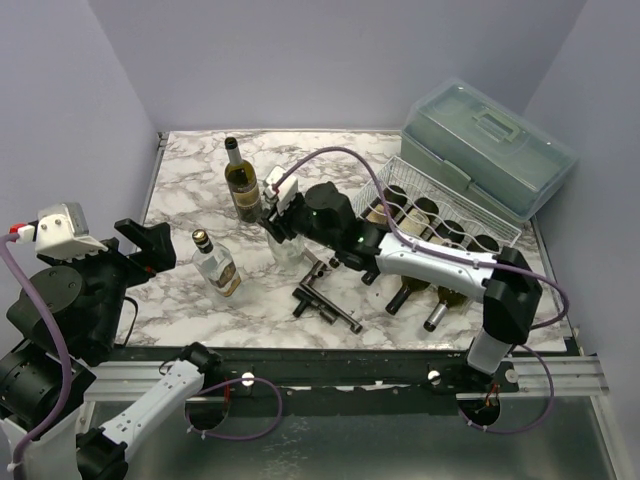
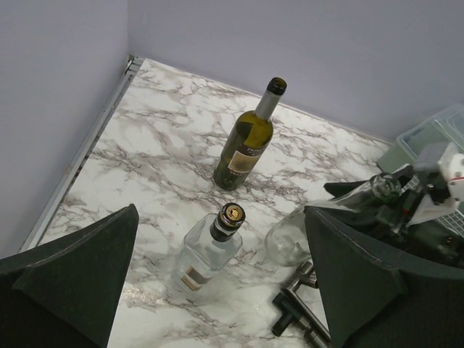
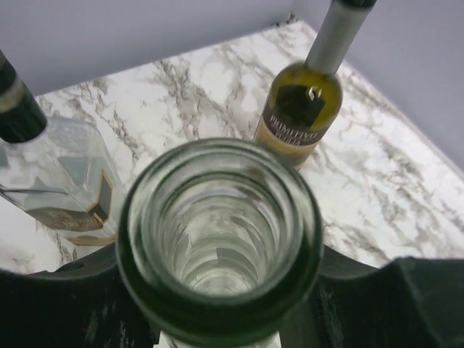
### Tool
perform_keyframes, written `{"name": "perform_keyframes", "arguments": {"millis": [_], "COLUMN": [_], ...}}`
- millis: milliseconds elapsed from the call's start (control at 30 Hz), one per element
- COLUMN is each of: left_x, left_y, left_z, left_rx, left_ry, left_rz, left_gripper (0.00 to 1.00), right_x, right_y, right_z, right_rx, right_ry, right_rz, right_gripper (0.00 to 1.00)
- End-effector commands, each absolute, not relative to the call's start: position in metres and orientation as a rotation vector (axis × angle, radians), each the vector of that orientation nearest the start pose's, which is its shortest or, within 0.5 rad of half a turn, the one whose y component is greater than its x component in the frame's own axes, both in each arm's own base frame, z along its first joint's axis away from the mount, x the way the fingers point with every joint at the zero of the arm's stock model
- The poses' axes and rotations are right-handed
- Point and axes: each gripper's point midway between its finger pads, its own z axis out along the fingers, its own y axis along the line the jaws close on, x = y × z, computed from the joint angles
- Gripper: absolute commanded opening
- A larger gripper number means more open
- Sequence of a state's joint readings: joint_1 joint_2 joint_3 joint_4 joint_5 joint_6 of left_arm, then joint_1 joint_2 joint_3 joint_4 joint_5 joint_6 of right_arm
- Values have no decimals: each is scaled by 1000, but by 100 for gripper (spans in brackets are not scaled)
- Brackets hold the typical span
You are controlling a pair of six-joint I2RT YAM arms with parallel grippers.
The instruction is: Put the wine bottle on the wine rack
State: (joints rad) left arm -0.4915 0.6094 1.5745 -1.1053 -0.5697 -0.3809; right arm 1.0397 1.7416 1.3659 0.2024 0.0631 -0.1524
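Right against the right wrist camera sits the round open mouth of the clear wine bottle. Its thick greenish glass rim fills the middle of that view, and ribbed reflections run down the neck. The right gripper is clamped on this neck, with a black finger pressed to each side of the glass, just under the lip. The fingers' lower parts are cut off by the picture's edge.

In the left wrist view, the left gripper hangs over the near left of the marble table with its two matte black wedges spread wide and nothing between them.

Beyond the wedges stands a square clear bottle with a black cap and a small label. Just to its right is the gripped bottle's rounded, see-through body. Whether its base rests on the veined white marble or hangs just above it cannot be told. A black bar-shaped metal piece lies flat in front of it.

Farther back a dark olive bottle stands upright, smooth and glossy, with a tan label.

At the far right is the wine rack, thin silver wire with low mesh sides. It is apart from the gripped bottle. Dark bottles lie in it, and the right arm hides their middles. Behind it sits a translucent grey-green plastic box.
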Motion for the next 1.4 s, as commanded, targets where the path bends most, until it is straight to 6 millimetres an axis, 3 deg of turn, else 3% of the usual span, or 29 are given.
{"name": "perform_keyframes", "arguments": {"millis": [0,133,233,633,733,867,1067,1367], "left_x": [140,138,137,146,146,147,149,148], "left_y": [21,22,23,10,9,6,4,4], "left_z": [427,427,426,423,421,419,417,413], "left_rx": [-313,-316,-324,-282,-287,-288,-285,-283], "left_ry": [1680,1673,1670,1704,1707,1713,1723,1733], "left_rz": [-130,-131,-135,-159,-170,-179,-186,-180], "left_gripper": [99,99,99,99,99,99,99,99], "right_x": [285,281,283,319,334,346,374,391], "right_y": [436,408,387,315,300,294,287,289], "right_z": [425,458,467,448,447,442,408,377], "right_rx": [-799,-791,-824,-975,-989,-1054,-1183,-1281], "right_ry": [1189,1172,1164,1123,1096,1017,962,900], "right_rz": [581,509,383,-270,-331,-275,-402,-467], "right_gripper": [1,0,1,1,1,1,1,0]}}
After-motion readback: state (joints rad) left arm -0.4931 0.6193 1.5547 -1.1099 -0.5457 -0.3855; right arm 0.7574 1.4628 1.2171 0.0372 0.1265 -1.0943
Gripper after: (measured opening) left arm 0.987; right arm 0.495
